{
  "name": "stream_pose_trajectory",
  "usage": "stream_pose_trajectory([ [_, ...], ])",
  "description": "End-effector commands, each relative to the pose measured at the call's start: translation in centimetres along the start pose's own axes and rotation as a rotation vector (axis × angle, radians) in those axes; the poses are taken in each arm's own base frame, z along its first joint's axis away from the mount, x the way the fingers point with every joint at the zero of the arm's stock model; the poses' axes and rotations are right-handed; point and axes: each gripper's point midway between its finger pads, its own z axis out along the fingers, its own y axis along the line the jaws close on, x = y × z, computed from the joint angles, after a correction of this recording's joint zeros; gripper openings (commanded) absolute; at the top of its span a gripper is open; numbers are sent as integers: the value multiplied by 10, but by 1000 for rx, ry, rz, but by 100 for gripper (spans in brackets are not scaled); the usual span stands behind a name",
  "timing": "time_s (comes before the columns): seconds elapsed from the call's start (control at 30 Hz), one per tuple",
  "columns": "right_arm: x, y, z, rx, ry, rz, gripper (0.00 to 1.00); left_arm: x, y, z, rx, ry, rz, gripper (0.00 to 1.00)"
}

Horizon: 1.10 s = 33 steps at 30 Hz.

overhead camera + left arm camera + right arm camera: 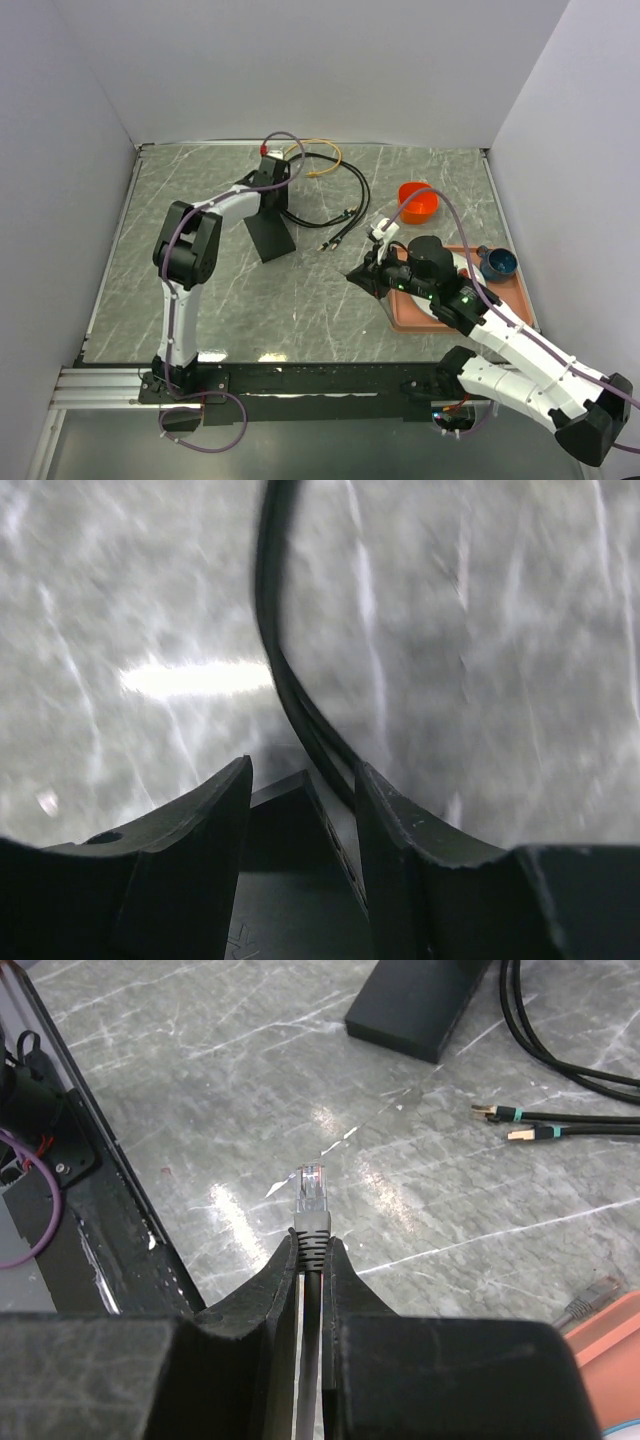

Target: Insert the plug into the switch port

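the right gripper (311,1250) is pinched tight on the plug (311,1192), holding the cable just behind the grey boot so the clear connector pokes out past the fingertips, pointing out over bare marble. it hangs near the middle of the table (250,310), with the left rim of the orange tray (398,318) just behind it. from there to the switch (270,237) lies an open stretch of tabletop; the switch sits further back and to the left. the only clutter by that stretch is off to the right, where two loose cable ends (525,1134) lie side by side. the left gripper (272,180) is over the far end of the switch. in its wrist view its fingers (205,830) stand apart, with a corner of the box showing between them; i cannot tell whether they press on it. the black cables (355,195) run close past that end and loop away toward the back wall (330,70), beside a yellow cable (325,150). an orange bowl (418,203) sits near the tray's far corner. white walls close in the back and both sides, and a black rail (110,1210) marks the near edge.
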Motion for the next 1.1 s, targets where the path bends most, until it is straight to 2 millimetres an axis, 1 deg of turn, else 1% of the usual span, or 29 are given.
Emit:
stream_pose_trajectory([
  [0.0,-8,-3,3,9,-30,-1,0,36,-33,-33,106,64,54,50],
  [0.03,-8,-3,4,9,-28,2,0,41,-37,-38,118,64,65,50],
  [0.07,-7,-2,5,2,-26,3,0,51,-40,-41,129,72,79,50],
  [0.1,-6,-3,6,2,-20,7,0,53,-50,-50,149,65,95,50],
  [0.13,-5,-2,7,-1,-18,10,0,59,-52,-52,151,73,102,50],
  [0.17,-5,-1,8,-9,-16,10,0,72,-56,-56,158,96,113,49],
  [0.2,-4,-2,9,-8,-12,15,0,75,-58,-61,163,96,112,49],
  [0.23,-4,-1,10,-11,-13,16,0,80,-59,-65,169,104,111,48],
  [0.27,-2,-1,11,-13,-7,20,0,95,-59,-68,173,127,113,47],
  [0.33,-1,-1,13,-15,-8,27,0,102,-60,-79,187,132,105,47],
  [0.37,1,-2,15,-16,-2,31,0,119,-57,-82,186,162,106,46],
  [0.4,2,-1,16,-23,1,35,0,118,-57,-89,189,149,96,46],
  [0.43,3,-1,17,-27,-1,36,0,131,-54,-93,188,171,91,46],
  [0.47,5,0,19,-34,5,40,0,136,-54,-98,195,176,88,46],
  [0.5,6,7,19,-72,6,36,0,134,-58,-105,219,165,77,45],
  [0.53,9,8,21,-85,-1,33,0,147,-54,-109,219,186,75,45],
  [0.57,9,10,21,-98,-9,34,0,147,-59,-117,242,175,78,44],
  [0.6,10,13,22,-113,-15,54,0,149,-61,-121,250,164,82,44],
  [0.63,18,14,24,-127,-7,64,0,158,-59,-125,248,177,82,44],
  [0.67,21,14,26,-129,-1,72,0,158,-66,-134,276,168,95,44],
  [0.73,29,14,29,-131,20,87,0,165,-67,-140,285,170,115,43],
  [0.77,31,13,32,-133,24,92,0,166,-73,-146,301,160,129,43],
  [0.83,38,15,36,-146,41,105,0,168,-77,-152,318,151,146,43],
  [0.9,44,13,41,-148,57,118,0,165,-81,-158,340,145,143,43],
  [0.93,48,13,43,-151,73,126,0,162,-80,-160,335,138,132,45],
  [0.97,52,14,43,-154,83,135,0,155,-80,-164,336,115,122,48],
  [1.0,46,15,45,-161,56,129,0,150,-79,-167,328,100,116,54],
  [1.03,51,15,47,-164,63,137,0,142,-76,-169,308,78,90,71],
  [1.07,51,16,47,-172,59,147,0,130,-64,-172,250,40,73,75],
])
